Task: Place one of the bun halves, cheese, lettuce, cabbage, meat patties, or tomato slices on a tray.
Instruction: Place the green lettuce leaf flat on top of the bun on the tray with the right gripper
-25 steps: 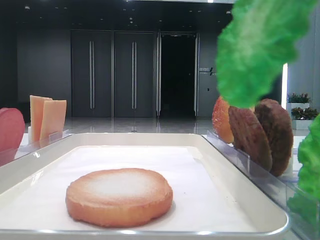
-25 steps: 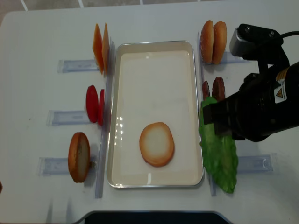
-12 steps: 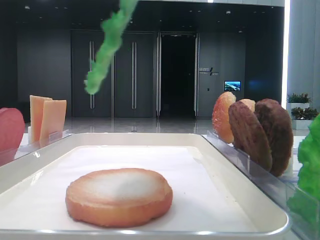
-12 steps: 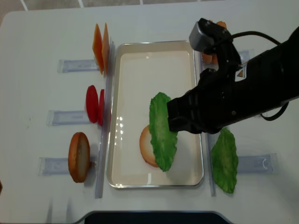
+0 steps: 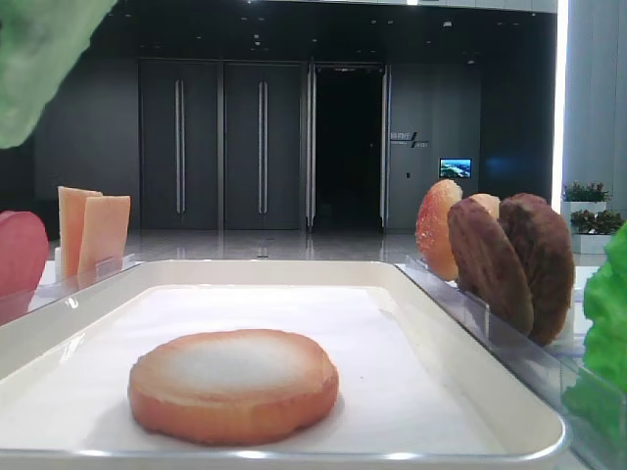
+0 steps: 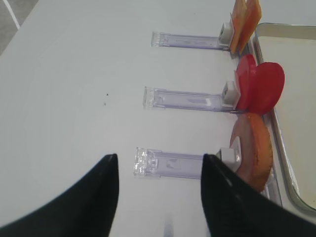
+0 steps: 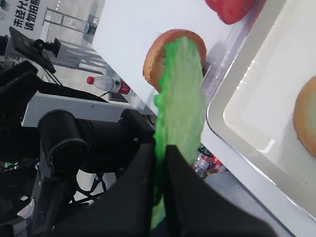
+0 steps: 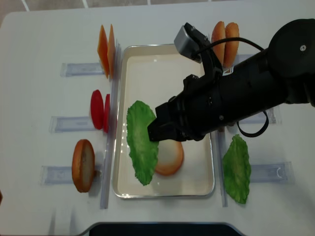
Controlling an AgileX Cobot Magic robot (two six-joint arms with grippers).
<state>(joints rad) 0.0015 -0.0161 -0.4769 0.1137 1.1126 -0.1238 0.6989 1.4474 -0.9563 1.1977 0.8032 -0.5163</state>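
Observation:
My right gripper (image 8: 153,132) is shut on a green lettuce (image 8: 141,142) leaf, which hangs over the left part of the white tray (image 8: 162,73). In the right wrist view the lettuce (image 7: 180,98) sticks out from between the closed fingers of the right gripper (image 7: 160,148). One bun half (image 8: 173,157) lies flat on the tray, partly under the leaf. In the exterior high view the bun half (image 5: 233,384) lies in the tray (image 5: 294,266) and the lettuce (image 5: 39,59) shows at the top left. My left gripper (image 6: 160,158) is open over bare table beside a clear rack.
Racks flank the tray: cheese (image 8: 106,49), tomato slices (image 8: 98,110) and a bun half (image 8: 82,164) stand on the left. Two bun halves (image 8: 225,37) and a second lettuce leaf (image 8: 236,169) are on the right. Meat patties (image 5: 509,264) stand beside the tray's right rim.
The right gripper has carried the lettuce leftward, from the right-hand rack across the tray to its left part. The bun half has not moved.

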